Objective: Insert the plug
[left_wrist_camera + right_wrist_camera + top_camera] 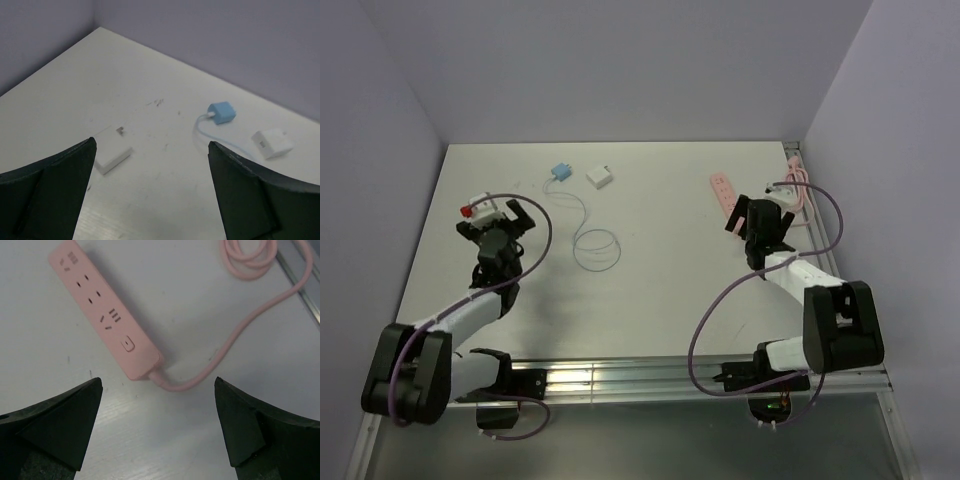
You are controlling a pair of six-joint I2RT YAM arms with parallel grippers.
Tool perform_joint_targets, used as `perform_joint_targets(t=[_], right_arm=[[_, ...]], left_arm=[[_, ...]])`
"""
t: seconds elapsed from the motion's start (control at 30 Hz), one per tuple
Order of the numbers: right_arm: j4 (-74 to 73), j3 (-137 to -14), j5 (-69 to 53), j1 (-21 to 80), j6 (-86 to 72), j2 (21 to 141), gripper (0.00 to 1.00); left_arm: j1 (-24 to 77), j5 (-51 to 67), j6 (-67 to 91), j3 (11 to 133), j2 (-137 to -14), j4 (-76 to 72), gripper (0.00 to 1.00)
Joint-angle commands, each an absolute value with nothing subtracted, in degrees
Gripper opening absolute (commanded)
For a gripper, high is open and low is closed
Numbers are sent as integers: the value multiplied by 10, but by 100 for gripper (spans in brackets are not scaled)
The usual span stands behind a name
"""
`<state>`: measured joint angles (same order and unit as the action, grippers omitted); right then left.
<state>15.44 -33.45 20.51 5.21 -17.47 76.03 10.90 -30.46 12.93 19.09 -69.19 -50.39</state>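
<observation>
A pink power strip (pixel 723 192) lies at the right of the table, its sockets facing up and its pink cord (pixel 240 335) coiled beyond it. In the right wrist view the strip (pixel 102 310) runs away to the upper left. My right gripper (pixel 157 382) is open and empty just short of its cord end (pixel 760 215). A blue plug (pixel 560 172) with a thin looped cable (pixel 598 245) lies at the far middle, also in the left wrist view (pixel 221 112). My left gripper (pixel 151 145) is open and empty at the left (pixel 505 215), well short of the plug.
A white adapter block (pixel 599 177) lies beside the blue plug, also in the left wrist view (pixel 271 143). A flat white piece (pixel 112 150) lies just ahead of my left fingers. Purple walls enclose the table; a metal rail (pixel 620 378) runs along the near edge.
</observation>
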Motion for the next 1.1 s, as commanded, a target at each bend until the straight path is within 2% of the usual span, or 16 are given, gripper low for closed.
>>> perform_joint_targets(t=[0.0,0.1,0.27,0.43,0.53,0.67,0.8,0.9,1.07], right_arm=[[86,-395,196,50,-173,813,100],[41,-451,175,51,-164,870,100],[-36,-568,161,49,-120,933,100],[-132,-694,115,35,-62,1020,100],[-164,-751,51,19,-37,1048,99],[-204,-795,-17,14,-5,1090,94],[-210,-823,-82,15,13,1116,91],[-249,-870,-83,15,26,1151,89],[-310,-940,-33,18,39,1219,82]], left_arm=[[135,-402,299,289,-613,-215,99],[135,-394,418,343,-575,-103,100],[137,-210,365,283,-442,-184,99],[137,-188,421,230,-339,-186,100],[137,-185,442,253,-323,-128,100],[146,-142,421,278,-313,-100,100],[158,-178,411,308,-305,-56,99],[162,-169,380,330,-304,-50,100],[165,-80,352,373,-324,-36,100]])
